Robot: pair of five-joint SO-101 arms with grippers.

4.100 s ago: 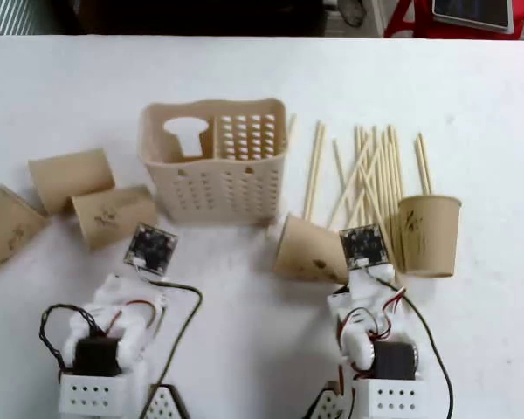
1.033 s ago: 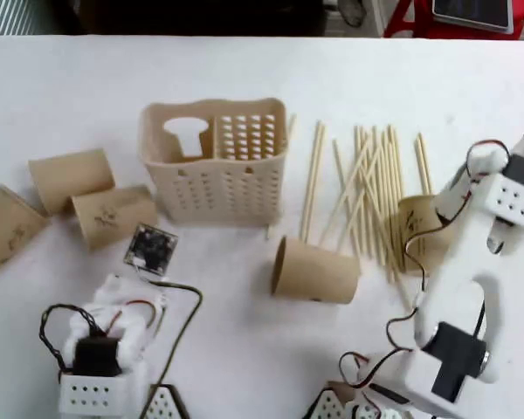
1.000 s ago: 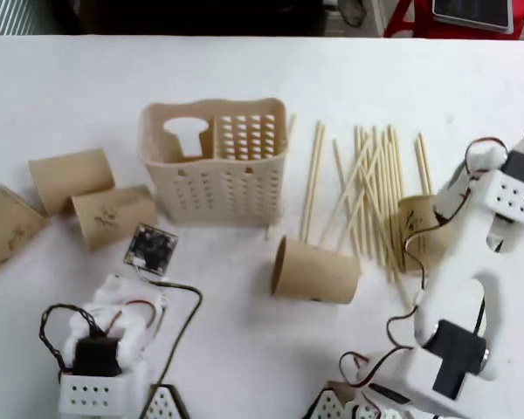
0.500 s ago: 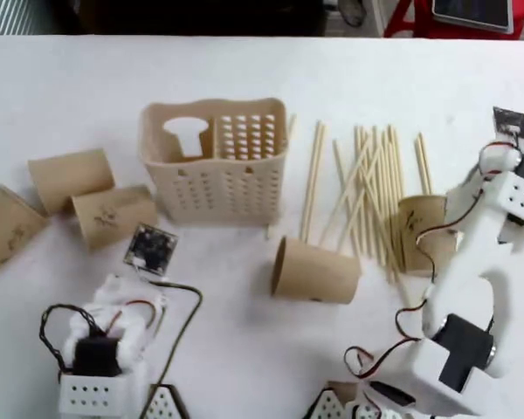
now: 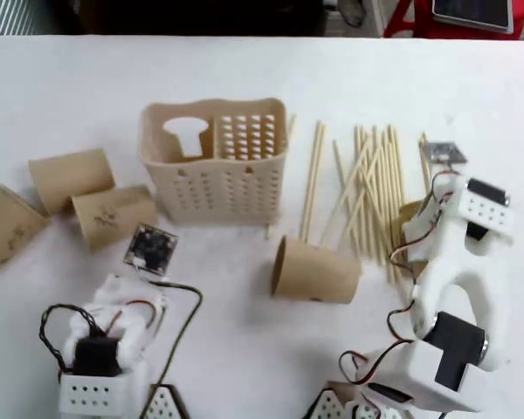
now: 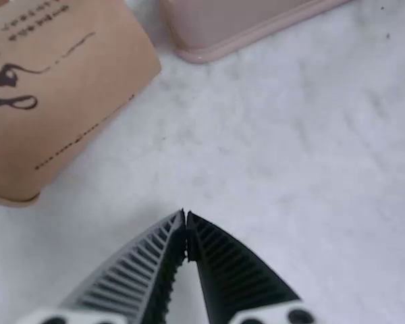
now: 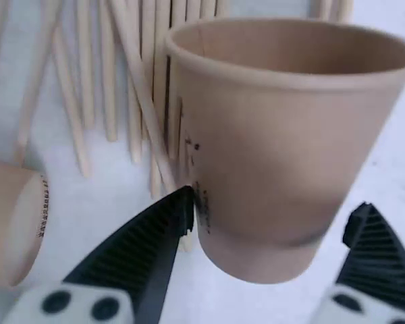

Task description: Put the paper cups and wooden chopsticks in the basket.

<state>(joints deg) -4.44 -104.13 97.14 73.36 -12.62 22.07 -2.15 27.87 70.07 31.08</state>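
An upright paper cup [image 7: 283,142] stands between the open fingers of my right gripper [image 7: 275,206], one finger on each side of its lower wall. In the high view the right arm [image 5: 458,231] covers most of this cup [image 5: 409,213]. Wooden chopsticks [image 5: 367,183] lie scattered just beyond it. Another paper cup [image 5: 314,271] lies on its side in front of the basket [image 5: 214,205]. Three more cups [image 5: 70,179] lie to the left of the basket. My left gripper [image 6: 185,219] is shut and empty, close to one of them [image 6: 54,88].
The basket has a slotted compartment [image 5: 244,135] and a section with a keyhole opening [image 5: 185,133]. The left arm [image 5: 113,323] sits folded at the near edge. Open tabletop lies between the two arms.
The right arm rose from its folded pose, swung out to the right, then came back left over the upright cup. The lying cup shifted slightly. The left arm stayed still.
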